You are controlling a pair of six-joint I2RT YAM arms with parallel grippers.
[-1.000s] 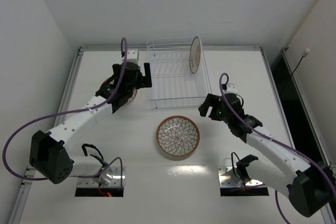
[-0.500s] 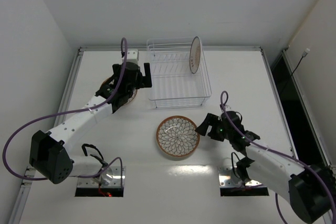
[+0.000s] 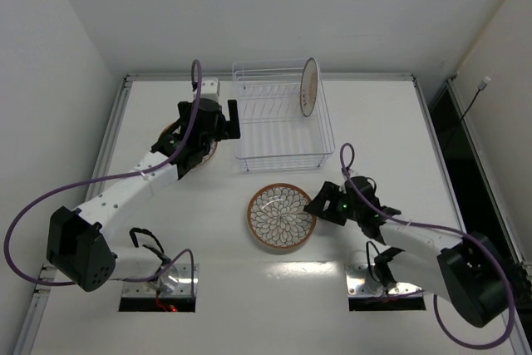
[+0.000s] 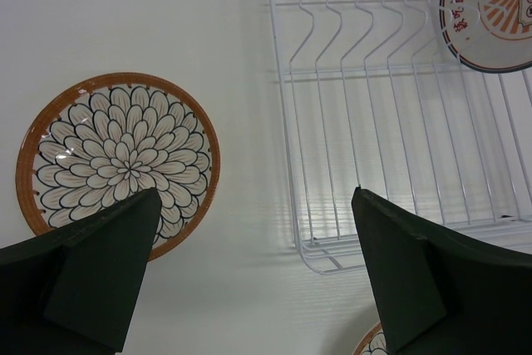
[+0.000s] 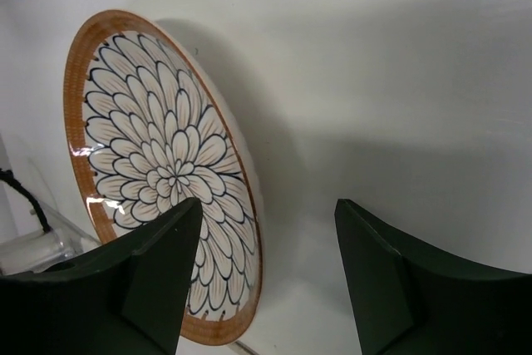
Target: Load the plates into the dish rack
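A petal-patterned plate (image 3: 281, 216) lies flat at mid-table; it also shows in the right wrist view (image 5: 158, 172). My right gripper (image 3: 318, 204) is open at its right edge, and the rim lies between the fingers (image 5: 266, 263) without being gripped. A second petal plate (image 3: 169, 131) lies left of the dish rack (image 3: 278, 114), mostly hidden under my left arm, and shows whole in the left wrist view (image 4: 116, 160). My left gripper (image 3: 231, 119) is open and empty above the rack's left side (image 4: 258, 272). A third plate (image 3: 309, 86) with orange rays stands upright in the rack's right end (image 4: 490, 14).
The wire rack (image 4: 399, 122) stands at the back middle with empty slots left of the standing plate. White walls close in the left and back of the table. Purple cables loop off both arms. Two metal base plates (image 3: 158, 284) sit at the near edge.
My right arm has moved from beside the rack's right front corner down and left to the middle plate's right rim. The left arm and the plates have not moved.
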